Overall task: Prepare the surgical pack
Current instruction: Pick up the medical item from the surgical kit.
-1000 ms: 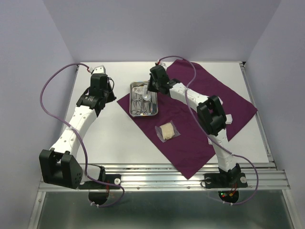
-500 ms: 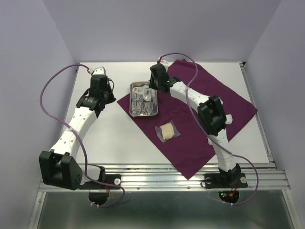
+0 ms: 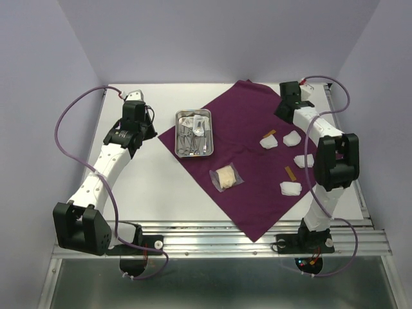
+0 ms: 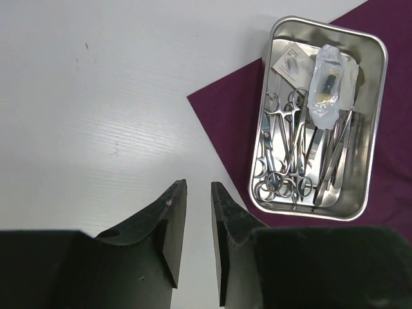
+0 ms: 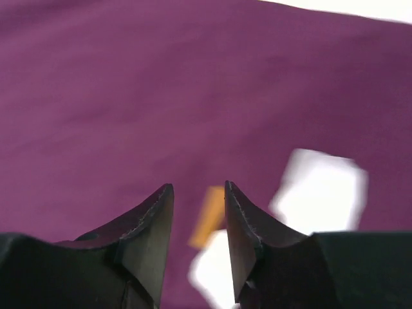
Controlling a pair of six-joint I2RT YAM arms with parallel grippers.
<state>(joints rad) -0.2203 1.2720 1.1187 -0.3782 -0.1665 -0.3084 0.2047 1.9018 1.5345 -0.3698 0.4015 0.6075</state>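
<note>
steel tray [image 4: 373, 129] holding scissors [image 4: 283, 151], clear packet [image 4: 329, 84]

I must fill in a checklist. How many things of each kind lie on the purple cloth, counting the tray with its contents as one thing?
White pads: 4
Orange strips: 2
Clear packet: 1
Steel tray: 1
Total: 8

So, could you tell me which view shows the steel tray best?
Left wrist: the steel tray is close, its instruments distinct. Top external shows it small; right wrist misses it entirely.

High rear overview, 2 close wrist views, cloth [image 3: 251, 129] probably shared
</note>
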